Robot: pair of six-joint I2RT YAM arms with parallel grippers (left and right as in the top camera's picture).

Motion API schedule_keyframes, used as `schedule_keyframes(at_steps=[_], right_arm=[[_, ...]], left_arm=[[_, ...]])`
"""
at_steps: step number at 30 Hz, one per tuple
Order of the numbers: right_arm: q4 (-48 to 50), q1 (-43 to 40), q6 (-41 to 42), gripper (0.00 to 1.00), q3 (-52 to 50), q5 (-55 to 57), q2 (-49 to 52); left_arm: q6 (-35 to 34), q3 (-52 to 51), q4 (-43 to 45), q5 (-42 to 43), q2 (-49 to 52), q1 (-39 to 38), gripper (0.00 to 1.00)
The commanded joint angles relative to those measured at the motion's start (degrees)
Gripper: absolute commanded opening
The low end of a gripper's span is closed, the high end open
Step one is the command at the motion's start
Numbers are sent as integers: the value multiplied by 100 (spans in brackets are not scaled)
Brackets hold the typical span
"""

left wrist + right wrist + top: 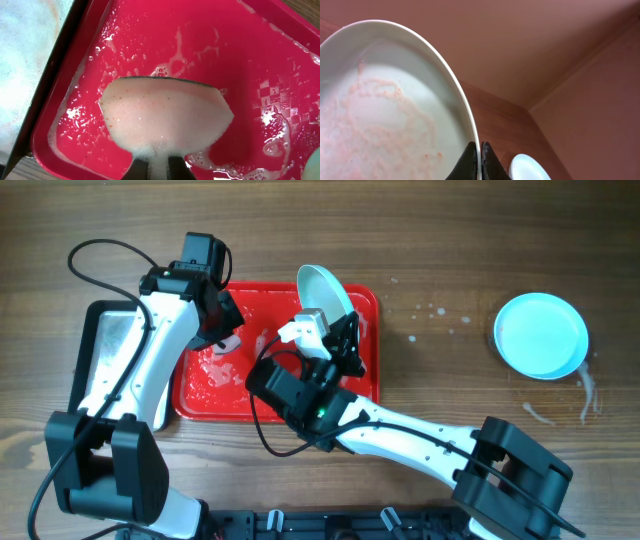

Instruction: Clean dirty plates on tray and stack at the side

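Left wrist view: my left jaws pinch a soft, foamy sponge [167, 117] over the wet, glossy red tray [240, 50]. My right jaws clamp the thin rim of a smeared round plate [385, 100], tilted above the tray. Another plate [541, 335] sits on the wooden table [450, 260].

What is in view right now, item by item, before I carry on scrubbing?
held plate: one, pale with orange smears, tilted above the red tray's far edge
side plate: at least one, pale blue, table far right
red tray: one, sudsy, centre-left
metal tray: one, silvery, left of red tray
sponge: one, pale, foamy, above red tray
suds: white spatter, table
left hand: shut on sponge
right hand: shut on held plate's rim
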Motion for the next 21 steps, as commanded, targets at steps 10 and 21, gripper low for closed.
schedule_keyframes(at_steps=[10,21], right_arm=[[-57,9,461,4,-662,-793,50],[-192,-83,1335,4,-713,-1224,-350]], left_arm=[[-98,46,144,24,-94,26,4],[-98,46,136,24,-94,26,4]])
